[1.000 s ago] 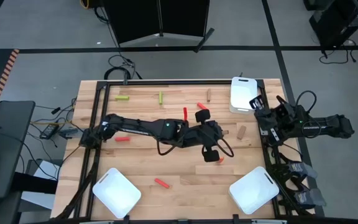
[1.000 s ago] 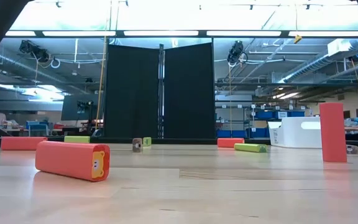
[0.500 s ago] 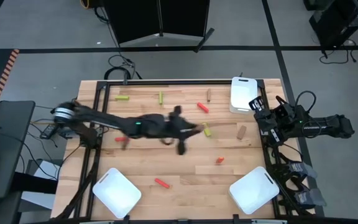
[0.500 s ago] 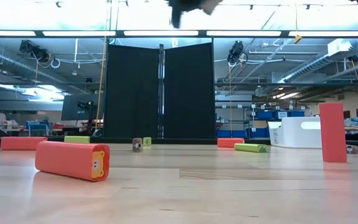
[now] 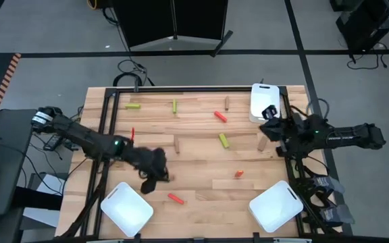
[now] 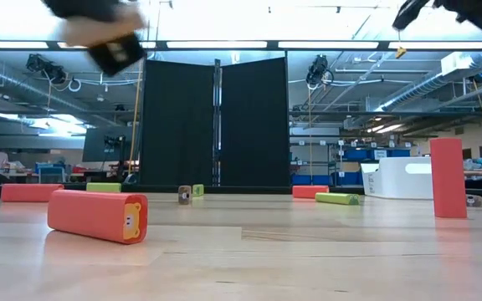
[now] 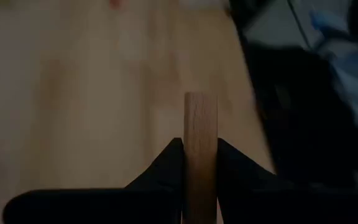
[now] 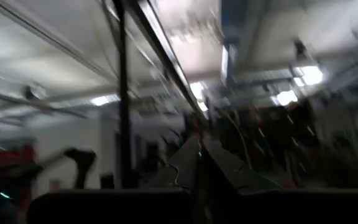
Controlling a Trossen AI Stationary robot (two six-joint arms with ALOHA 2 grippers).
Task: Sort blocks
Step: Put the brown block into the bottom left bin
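Observation:
My left gripper (image 5: 152, 177) hangs above the table just beyond the near-left white tray (image 5: 125, 208), shut on a plain brown wood block (image 7: 200, 124). In the low view it is a blur high above the table (image 6: 107, 38). My right gripper (image 5: 269, 127) is raised at the table's right side beside a brown block (image 5: 262, 142), and its fingers (image 8: 191, 165) meet. Lying flat on the table are yellow-green blocks (image 5: 134, 106) (image 5: 174, 106) (image 5: 223, 140), red blocks (image 5: 219, 116) (image 5: 175, 198) and brown blocks (image 5: 177, 144) (image 5: 226, 102). One red block (image 5: 238, 174) stands on end. My left gripper pinches the brown block between its two fingers (image 7: 166, 168). The fingers lie along the block's two long sides. The block's free end (image 7: 200, 99) sticks out past the fingertips. The block is lifted clear of the table.
White trays sit at the near-right corner (image 5: 275, 206) and the far-right edge (image 5: 263, 102). A thin red block (image 5: 132, 133) shows by the left arm. A dark frame rail (image 5: 107, 135) runs along the table's left side. A red block lies between the two near trays.
My left gripper has swung fast from the table's right middle toward the near-left tray, carrying the brown block above the table. My right gripper has shifted a little toward the table's left and now shows at the top of the low view.

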